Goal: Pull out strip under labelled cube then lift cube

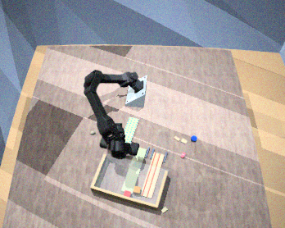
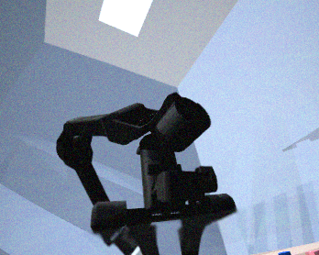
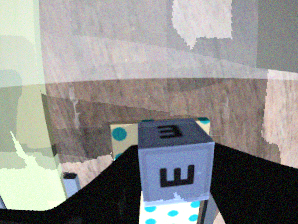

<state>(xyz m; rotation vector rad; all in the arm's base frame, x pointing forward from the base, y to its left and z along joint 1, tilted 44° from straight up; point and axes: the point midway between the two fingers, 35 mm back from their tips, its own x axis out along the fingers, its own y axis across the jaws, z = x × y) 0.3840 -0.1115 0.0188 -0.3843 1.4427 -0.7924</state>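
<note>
The labelled cube (image 3: 175,162) is blue-grey with a black E on its top and near face. My gripper (image 3: 168,149) (image 2: 168,238) (image 1: 119,153) is shut on it, one black finger at each side. The strip with teal dots (image 3: 172,214) (image 1: 131,129) runs out beneath the cube toward the arm's base; part of its far end shows beyond the cube in the wrist view. Whether the cube touches the strip cannot be told. The gripper hides the cube in the top view. In the exterior view the fingertips, cube and strip are out of frame.
A wood-rimmed tray (image 1: 126,198) holds a pale green strip (image 1: 132,178) (image 3: 20,125) and a red-lined strip (image 1: 152,176). A red cube (image 1: 127,193) and an orange cube (image 1: 137,189) are at its front wall. Blue-grey guides (image 3: 71,186) stand nearby. A blue piece (image 1: 193,139) lies right.
</note>
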